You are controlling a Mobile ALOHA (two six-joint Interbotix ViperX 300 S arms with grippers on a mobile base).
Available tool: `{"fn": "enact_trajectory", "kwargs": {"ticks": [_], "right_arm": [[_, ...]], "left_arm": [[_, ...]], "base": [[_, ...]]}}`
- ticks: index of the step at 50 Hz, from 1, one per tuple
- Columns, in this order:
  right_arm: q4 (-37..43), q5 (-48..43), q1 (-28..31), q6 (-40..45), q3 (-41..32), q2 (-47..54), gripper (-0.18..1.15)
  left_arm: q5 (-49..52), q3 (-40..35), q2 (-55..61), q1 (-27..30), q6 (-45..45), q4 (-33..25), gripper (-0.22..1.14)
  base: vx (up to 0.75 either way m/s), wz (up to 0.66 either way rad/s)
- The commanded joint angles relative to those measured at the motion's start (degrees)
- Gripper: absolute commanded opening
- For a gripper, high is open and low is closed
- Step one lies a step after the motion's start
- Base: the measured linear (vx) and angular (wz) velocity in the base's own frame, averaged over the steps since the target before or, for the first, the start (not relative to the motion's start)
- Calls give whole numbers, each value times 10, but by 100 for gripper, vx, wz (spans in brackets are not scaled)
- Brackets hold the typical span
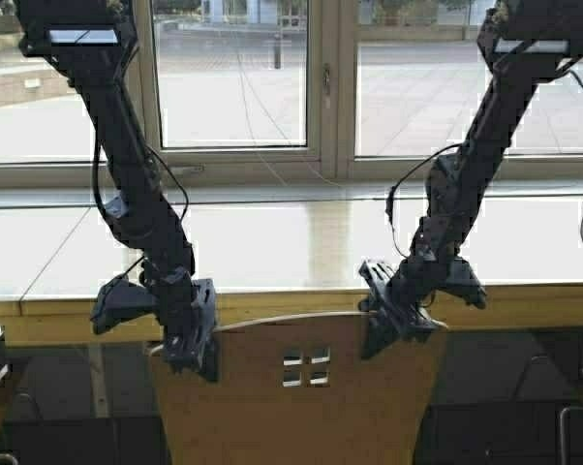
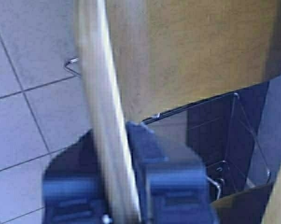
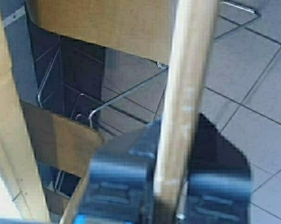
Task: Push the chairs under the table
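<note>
From above and behind the arms, a light-brown plywood chair [image 1: 301, 387] stands square in front of the robot, its curved back with the four small cutouts facing this way and its top edge right up at the thick yellowish front edge of the long pale table [image 1: 272, 257], which runs along the window. The left gripper [image 1: 190, 334] sits on the left upper corner of the chair back and the right gripper [image 1: 393, 320] on the right upper corner, both arms reaching down over the tabletop's edge to get there. More chair parts peek in at the far left and far right, under the table. There are no containers here to speak of. In the left wrist view, the pale top edge of the chair back [image 2: 103, 130] runs straight down between the two blue fingers [image 2: 175, 191], which are closed tight against it on either side, pinching the plywood; below lie grey floor tiles [image 2: 28, 116], the chair seat and thin chrome legs [image 2: 73, 65]. In the right wrist view it is the same story: the back's edge [image 3: 185, 102] passes between the fingers [image 3: 117, 186], which grip it from both sides, with the table's front edge [image 3: 10, 154] close by and another chair's seat and wire legs tucked beneath.
</note>
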Motion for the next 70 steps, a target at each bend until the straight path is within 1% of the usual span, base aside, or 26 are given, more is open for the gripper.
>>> {"fn": "enact_trajectory", "kwargs": {"ticks": [1,8,19,31,36,39,41,45,47,48,50,52,55,63,70], "right_arm": [[-7,-7,18,-35,4,-2,4],[-11,-11,21,-35,13,-9,4],[-27,-23,21,-35,12,-10,4],[-50,-44,25,-36,15,-10,4],[-54,-47,26,-36,18,-11,7],[-58,-43,26,-36,21,-12,14],[-60,-41,26,-36,26,-12,24],[-60,-33,25,-36,39,-16,52],[-60,-32,25,-36,45,-21,71],[-60,-32,26,-36,47,-24,78],[-57,-35,25,-36,54,-29,89],[-54,-40,26,-36,58,-37,97],[-54,-44,26,-36,72,-53,100],[-55,-88,26,-35,106,-108,99],[-60,-99,25,-35,149,-168,99]], "left_arm": [[-2,0,0,-11,35,6,4],[7,12,-2,-12,33,6,4],[7,-2,8,-12,25,5,4],[20,10,3,-12,33,5,5],[25,11,-1,-12,41,9,11],[38,11,-4,-12,54,15,20],[47,12,-4,-12,63,20,29],[61,11,-4,-12,79,21,52],[66,10,-5,-12,85,21,64],[70,9,-5,-12,86,21,69],[77,9,-8,-11,86,21,79],[81,12,-14,-12,91,21,85],[86,18,-21,-11,92,21,85],[89,26,-49,-9,91,18,82],[90,54,-100,-4,95,18,82]], "base": [[19,7],[18,1],[17,3],[18,5],[18,6],[15,3],[14,4],[11,3],[9,3],[8,3],[7,1],[5,2],[3,3],[2,2],[0,0]]}}
